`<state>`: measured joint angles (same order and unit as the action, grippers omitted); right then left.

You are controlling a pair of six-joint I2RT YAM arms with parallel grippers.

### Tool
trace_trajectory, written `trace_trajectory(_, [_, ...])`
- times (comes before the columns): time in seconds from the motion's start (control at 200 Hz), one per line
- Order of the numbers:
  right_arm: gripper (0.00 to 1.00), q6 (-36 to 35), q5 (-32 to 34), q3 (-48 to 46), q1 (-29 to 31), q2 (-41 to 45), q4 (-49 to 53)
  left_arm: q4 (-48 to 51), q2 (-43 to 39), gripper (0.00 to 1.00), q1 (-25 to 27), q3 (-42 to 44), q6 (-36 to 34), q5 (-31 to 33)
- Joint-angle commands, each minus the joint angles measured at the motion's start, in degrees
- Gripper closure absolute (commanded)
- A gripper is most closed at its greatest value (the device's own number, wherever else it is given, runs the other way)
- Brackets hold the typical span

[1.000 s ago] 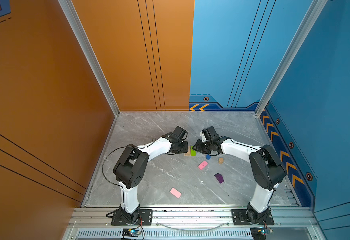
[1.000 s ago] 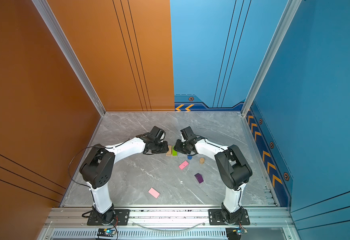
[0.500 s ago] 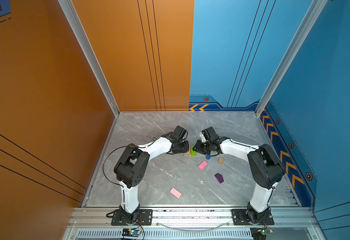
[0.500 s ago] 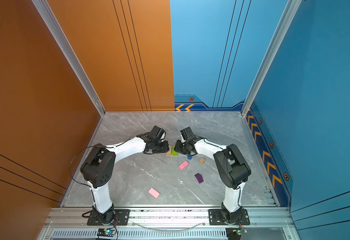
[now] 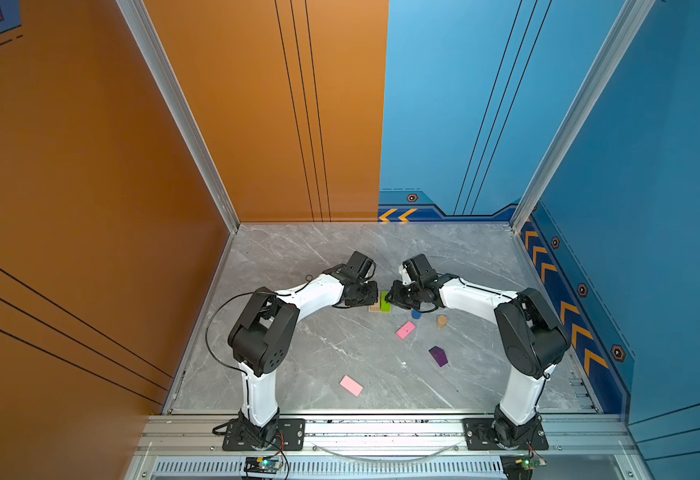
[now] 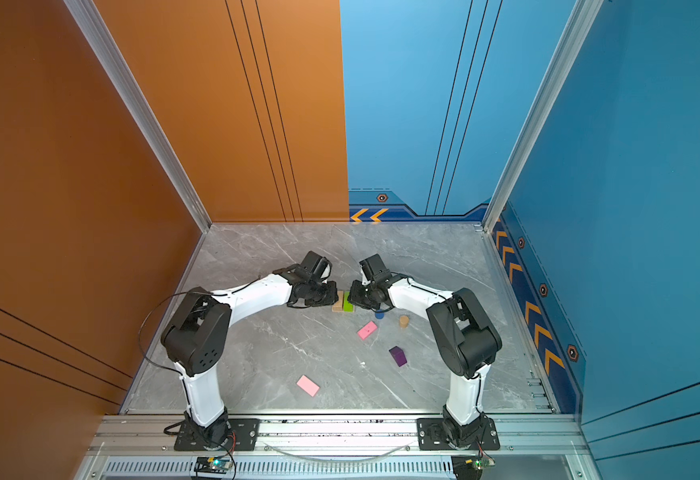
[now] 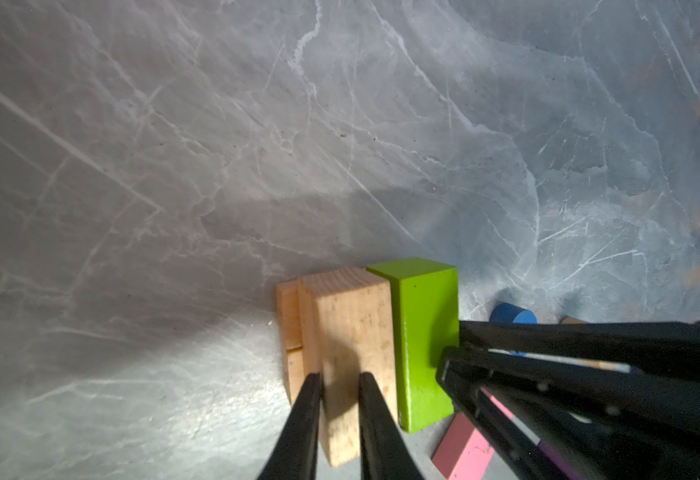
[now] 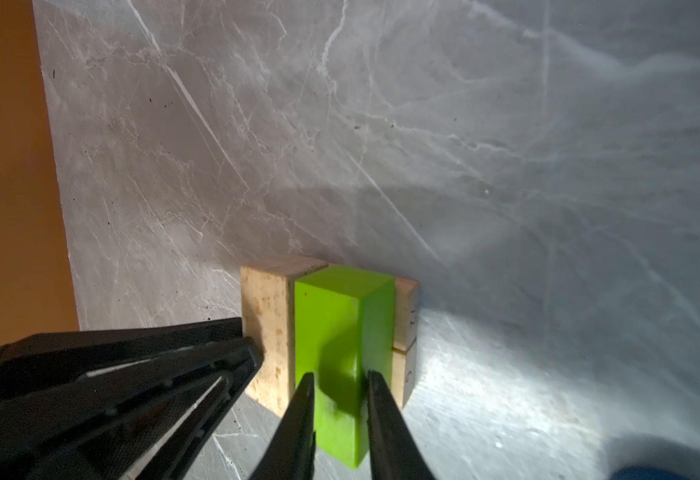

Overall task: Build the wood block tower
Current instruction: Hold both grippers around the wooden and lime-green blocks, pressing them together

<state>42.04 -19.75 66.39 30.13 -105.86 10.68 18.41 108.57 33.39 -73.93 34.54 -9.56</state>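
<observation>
I am holding my left gripper (image 7: pixel 340 376) with its jaws parted only narrowly, clamping nothing, tips over the top face of the tan bare-wood rectangular bar (image 7: pixel 352 316). Whether they are touching it, I cannot tell. My right gripper (image 8: pixel 338 374) is sitting the same way, slightly open and empty, over the glossy lime-green painted bar (image 8: pixel 336 307).

The two bars are lying side by side, touching, on lower tan wooden pieces (image 7: pixel 288 320) that are peeking out along each outer side. This is the wood block tower (image 6: pixel 343 302) so far, mid-surface between my arms.

The risk I am judging is that the green paint is looking slick, so a sideways nudge from my tips could skate that bar off its base. My grippers are also working close enough to bump each other. The grainy tan wood should be holding better.

Farther out on the grey marbled surface (image 5: pixel 319 345), the blue short cylinder (image 5: pixel 416 314), tan short cylinder (image 5: pixel 442 321), two flat pink slabs (image 5: pixel 405 330) (image 5: pixel 351 385) and purple peaked block (image 5: pixel 438 356) are lying loose.
</observation>
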Motion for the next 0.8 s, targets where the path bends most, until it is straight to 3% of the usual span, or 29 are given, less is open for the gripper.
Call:
trace_trajectory(0.0, [0.76,0.68,-0.9,1.58,0.45,-1.27,-0.57,0.23,1.04,0.8,0.26,-1.92,0.41,-1.32])
trace_trajectory(0.796, [0.77,0.58,-0.98,1.64,0.54,-1.2,-0.4,0.22,2.07,0.81,0.5,-2.89,0.34,-2.2])
